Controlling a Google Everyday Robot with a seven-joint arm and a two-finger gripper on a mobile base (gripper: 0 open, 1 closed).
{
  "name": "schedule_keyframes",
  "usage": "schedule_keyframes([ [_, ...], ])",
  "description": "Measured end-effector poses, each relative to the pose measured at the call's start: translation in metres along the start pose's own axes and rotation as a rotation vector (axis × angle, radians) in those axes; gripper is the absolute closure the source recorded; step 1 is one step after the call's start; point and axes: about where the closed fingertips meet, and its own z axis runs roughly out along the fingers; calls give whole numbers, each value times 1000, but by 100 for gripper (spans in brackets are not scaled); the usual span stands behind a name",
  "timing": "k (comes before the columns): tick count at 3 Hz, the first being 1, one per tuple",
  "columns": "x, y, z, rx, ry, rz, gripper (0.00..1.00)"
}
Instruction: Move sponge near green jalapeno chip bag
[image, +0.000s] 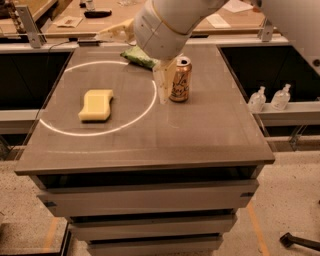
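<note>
Over the bench (200, 135), just beside the soda can (180, 80), end effector (164, 85) hangs, fully open, sponge (96, 105) untouched well apart inside the white ring (145, 107), green jalapeno chip bag (140, 57) behind; best centre over sponge, descend straight, clear the can.

Dim, warm, soft-shadowed light over end effector (163, 99) beside can (180, 79).

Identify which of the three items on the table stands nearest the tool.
The can, upright right beside the tool hanging low over the table. The sponge lies well aside; the bag sits farther back.
</note>
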Motion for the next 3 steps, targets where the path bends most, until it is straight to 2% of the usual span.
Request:
schedule_keyframes([
  [3,5,-27,70,-107,-19,-72,0],
])
